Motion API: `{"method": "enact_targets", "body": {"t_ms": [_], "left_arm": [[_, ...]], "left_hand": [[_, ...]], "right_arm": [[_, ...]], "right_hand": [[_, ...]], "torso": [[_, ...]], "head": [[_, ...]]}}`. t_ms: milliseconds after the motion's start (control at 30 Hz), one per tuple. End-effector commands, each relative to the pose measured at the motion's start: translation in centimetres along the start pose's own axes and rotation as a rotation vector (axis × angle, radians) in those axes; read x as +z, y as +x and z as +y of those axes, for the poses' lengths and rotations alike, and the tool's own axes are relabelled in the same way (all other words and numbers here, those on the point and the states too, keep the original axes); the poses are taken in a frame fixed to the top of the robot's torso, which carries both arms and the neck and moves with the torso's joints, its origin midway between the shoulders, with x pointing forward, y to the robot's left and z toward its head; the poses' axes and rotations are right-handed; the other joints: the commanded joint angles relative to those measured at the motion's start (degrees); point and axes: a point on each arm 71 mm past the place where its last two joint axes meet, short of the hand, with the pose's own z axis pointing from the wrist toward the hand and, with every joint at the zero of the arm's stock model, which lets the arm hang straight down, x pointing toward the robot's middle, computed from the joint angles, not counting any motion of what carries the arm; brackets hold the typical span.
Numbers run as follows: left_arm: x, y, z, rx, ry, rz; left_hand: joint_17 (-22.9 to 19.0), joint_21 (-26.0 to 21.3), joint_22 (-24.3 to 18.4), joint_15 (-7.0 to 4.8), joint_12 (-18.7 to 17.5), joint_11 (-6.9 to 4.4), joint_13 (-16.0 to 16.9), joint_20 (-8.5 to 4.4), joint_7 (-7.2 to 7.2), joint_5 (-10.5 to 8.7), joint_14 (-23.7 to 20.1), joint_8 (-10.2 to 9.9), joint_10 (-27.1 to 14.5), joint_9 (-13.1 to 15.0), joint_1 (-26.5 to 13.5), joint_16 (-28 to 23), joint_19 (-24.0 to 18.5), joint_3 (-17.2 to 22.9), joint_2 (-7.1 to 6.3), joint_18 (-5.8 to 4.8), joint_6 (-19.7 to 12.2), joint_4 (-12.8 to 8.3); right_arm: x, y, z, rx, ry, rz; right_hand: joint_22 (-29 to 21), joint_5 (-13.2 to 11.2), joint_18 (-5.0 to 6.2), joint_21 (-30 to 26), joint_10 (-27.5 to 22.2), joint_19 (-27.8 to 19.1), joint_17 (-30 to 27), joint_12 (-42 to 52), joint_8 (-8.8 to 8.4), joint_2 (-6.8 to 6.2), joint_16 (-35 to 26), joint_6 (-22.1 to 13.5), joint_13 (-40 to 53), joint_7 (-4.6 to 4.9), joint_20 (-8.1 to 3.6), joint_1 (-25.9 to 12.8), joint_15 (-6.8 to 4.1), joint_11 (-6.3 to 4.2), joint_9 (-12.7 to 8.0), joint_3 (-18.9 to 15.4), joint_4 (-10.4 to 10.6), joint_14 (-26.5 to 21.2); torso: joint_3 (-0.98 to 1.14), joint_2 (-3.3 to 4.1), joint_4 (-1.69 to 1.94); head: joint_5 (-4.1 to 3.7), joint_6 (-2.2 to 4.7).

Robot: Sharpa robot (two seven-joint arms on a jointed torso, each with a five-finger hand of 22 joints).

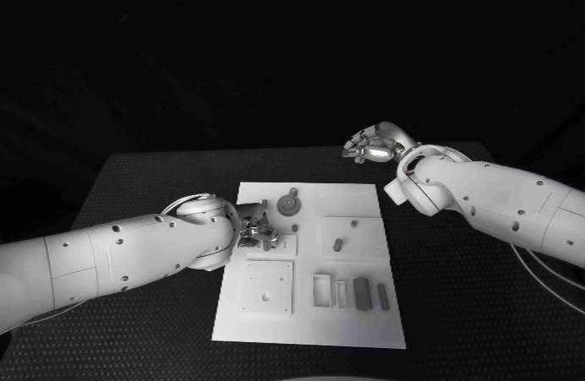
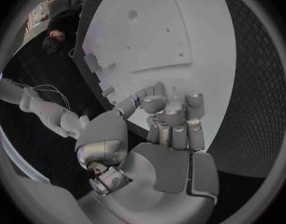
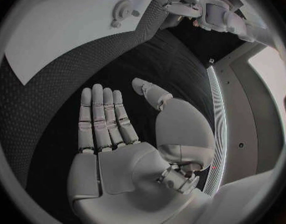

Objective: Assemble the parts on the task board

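Observation:
The white task board (image 1: 311, 313) lies in the middle of the black table. My left hand (image 1: 256, 232) hangs over the board's left edge with its fingers curled in. Between thumb and a finger (image 2: 152, 103) it seems to pinch a small dark part (image 2: 137, 100). My right hand (image 1: 375, 147) is held up past the board's far right corner, over bare table. Its fingers (image 3: 102, 117) are straight and close together and hold nothing. A round grey part (image 1: 289, 204) lies on the board's far side. A short peg (image 1: 338, 246) stands in a square plate (image 1: 356, 227).
On the board's near half lie a square plate with holes (image 1: 268, 285), a rectangular frame (image 1: 322, 290) and two dark bars (image 1: 361, 295) (image 1: 383, 295). Black table (image 1: 475, 313) surrounds the board. The right wrist view shows the board (image 3: 56, 40) and the round part (image 3: 122, 9).

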Motion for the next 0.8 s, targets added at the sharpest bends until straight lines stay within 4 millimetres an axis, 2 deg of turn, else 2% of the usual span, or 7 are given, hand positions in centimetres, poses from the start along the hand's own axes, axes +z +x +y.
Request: {"method": "enact_targets", "body": {"t_ms": [33, 467, 800], "left_arm": [[0.2, 1.3, 0.4, 0.017, -0.025, 0.085], [0.6, 0.6, -0.2, 0.051, -0.030, 0.086], [1.2, 0.2, -0.5, 0.094, -0.051, 0.121]], "left_hand": [[-0.1, 0.2, 1.2, -0.91, 0.4, -1.26, -0.1, -6.17, -5.01, 0.30, -0.6, 0.2, -0.9, -0.1, 1.2, 0.3, -0.3, 2.5, 0.56, 0.37, 8.0, -1.2], [-0.1, 0.2, 1.2, -0.89, 0.4, -1.31, -0.1, -6.16, -5.04, 0.44, -0.6, 0.4, -1.0, -0.1, 1.4, 0.3, -0.3, 2.5, 0.58, 0.37, 8.0, -1.2], [-0.3, 0.2, 1.1, -0.81, 0.4, -1.27, -0.3, -6.08, -4.99, -0.30, -0.7, 0.5, -1.1, -0.1, 1.3, 0.2, -0.4, 2.3, 0.88, 0.34, 7.7, -1.1]], "right_arm": [[0.0, 0.1, 0.1, -0.006, -0.010, 0.013], [0.0, 0.2, 0.1, -0.006, -0.011, 0.013], [0.0, 0.3, 0.2, -0.005, -0.012, 0.015]], "right_hand": [[0.1, 0.3, 0.45, -0.2, -0.5, 0.2, -0.1, 0.2, -0.07, 0.06, -0.2, -0.4, -0.1, -0.05, 0.23, -0.1, 0.10, 0.04, -0.1, -0.1, -0.4, -0.4], [0.1, 0.4, 0.45, -0.3, -0.6, 0.2, -0.1, 0.2, -0.07, 0.08, -0.2, -0.4, -0.1, -0.04, 0.23, -0.1, 0.10, 0.04, -0.1, -0.1, -0.4, -0.4], [0.2, 0.4, 0.45, -0.3, -0.6, 0.2, -0.1, 0.2, -0.06, 0.08, -0.2, -0.4, -0.1, -0.04, 0.23, -0.1, 0.10, 0.04, -0.1, -0.1, -0.4, -0.4]], "torso": [[-0.01, 0.05, -0.04], [-0.03, -0.01, 0.01], [0.01, 0.02, 0.05]], "head": [[0.05, -0.02], [-0.01, -0.03], [0.08, -0.05]]}}
